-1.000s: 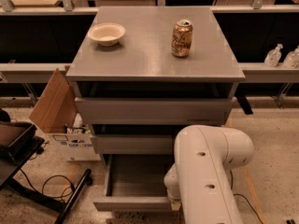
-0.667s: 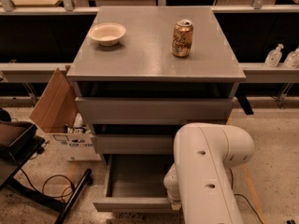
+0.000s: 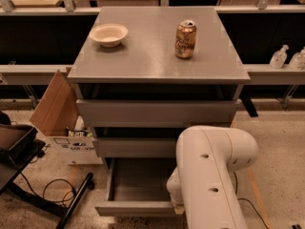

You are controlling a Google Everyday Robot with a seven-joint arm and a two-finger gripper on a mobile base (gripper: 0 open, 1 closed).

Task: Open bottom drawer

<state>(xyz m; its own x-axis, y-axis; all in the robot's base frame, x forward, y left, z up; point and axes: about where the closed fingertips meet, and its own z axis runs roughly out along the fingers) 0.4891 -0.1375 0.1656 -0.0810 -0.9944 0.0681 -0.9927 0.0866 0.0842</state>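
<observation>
Low at the right front corner of the bottom drawer [image 3: 133,208], my hand [image 3: 174,200] is mostly behind my arm [image 3: 214,175]; it is slightly open, but I cannot tell what it holds. The drawer seems pulled well out, so little is left; bowl [image 3: 108,34] and can [image 3: 185,39] sit on top of the cabinet

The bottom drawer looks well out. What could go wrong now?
The bottom drawer is far out; more pulling might drag it right out.
The end effector is hidden behind the arm at the drawer's front, so a slip would go unseen.
A jolt could topple the can.
</observation>
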